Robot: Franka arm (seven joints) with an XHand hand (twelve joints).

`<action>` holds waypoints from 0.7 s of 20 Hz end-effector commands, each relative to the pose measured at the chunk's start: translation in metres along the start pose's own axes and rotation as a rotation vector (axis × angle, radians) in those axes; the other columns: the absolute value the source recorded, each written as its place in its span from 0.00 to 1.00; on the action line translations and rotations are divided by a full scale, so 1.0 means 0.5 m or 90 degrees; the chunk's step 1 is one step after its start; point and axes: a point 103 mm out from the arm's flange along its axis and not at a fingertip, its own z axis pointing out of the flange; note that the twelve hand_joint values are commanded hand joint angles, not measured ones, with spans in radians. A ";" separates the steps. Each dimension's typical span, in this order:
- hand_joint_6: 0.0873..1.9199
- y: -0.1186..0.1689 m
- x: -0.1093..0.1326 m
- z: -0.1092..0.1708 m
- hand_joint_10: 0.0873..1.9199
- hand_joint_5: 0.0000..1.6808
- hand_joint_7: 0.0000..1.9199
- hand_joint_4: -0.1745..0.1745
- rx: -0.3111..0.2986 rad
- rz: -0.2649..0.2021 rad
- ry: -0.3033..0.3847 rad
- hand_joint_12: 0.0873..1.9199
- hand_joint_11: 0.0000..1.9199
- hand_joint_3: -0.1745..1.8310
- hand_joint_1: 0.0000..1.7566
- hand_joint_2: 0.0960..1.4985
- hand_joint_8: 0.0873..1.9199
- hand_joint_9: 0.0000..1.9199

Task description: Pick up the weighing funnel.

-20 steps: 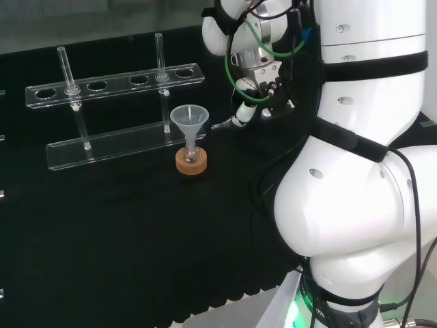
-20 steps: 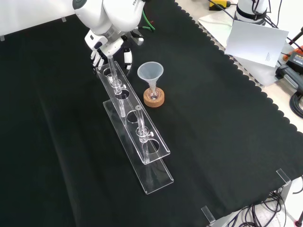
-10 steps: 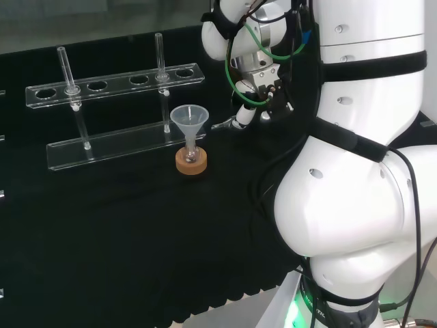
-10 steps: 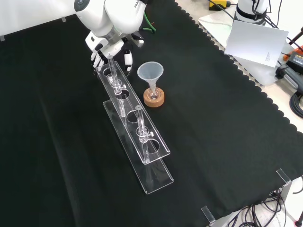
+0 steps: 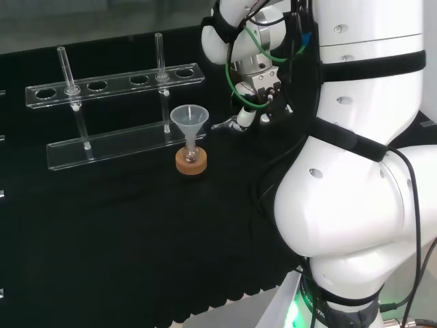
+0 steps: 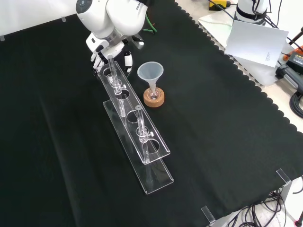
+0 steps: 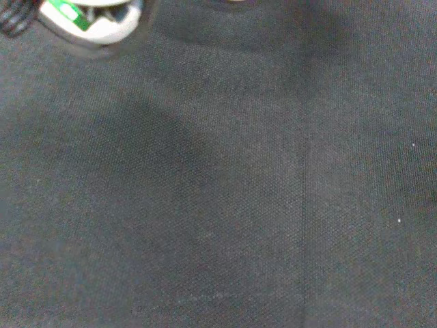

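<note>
In the head view the hand [image 5: 242,117] hangs below the wrist, to the right of the big funnel [image 5: 188,120], its fingers curled downward. A small clear piece, the weighing funnel [image 5: 222,126], sticks out to the left from the fingertips, just above the cloth, and seems pinched there. In the front view the hand [image 6: 127,57] sits at the far end of the rack, partly hidden by the white arm link. The wrist view shows black cloth [image 7: 225,191] with a blurred white and green part [image 7: 92,19] at one corner.
A clear test tube rack [image 5: 116,82] with two upright support rods stands left of the hand in the head view and runs toward the camera in the front view [image 6: 137,137]. The big funnel stands in a small flask on a cork ring [image 6: 154,98].
The wrist has barely moved in the head view. The clear piece stays at the fingertips. Rack and big funnel have not moved.
</note>
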 end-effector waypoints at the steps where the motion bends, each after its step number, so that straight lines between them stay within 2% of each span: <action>1: 0.20 0.007 0.003 0.009 0.25 0.30 0.21 0.43 -0.009 -0.001 -0.003 0.69 0.23 0.35 0.50 0.36 0.33 0.37; 14: 0.26 0.021 0.009 0.018 0.24 0.34 0.23 0.46 -0.001 0.005 -0.012 0.68 0.24 0.37 0.51 0.36 0.33 0.39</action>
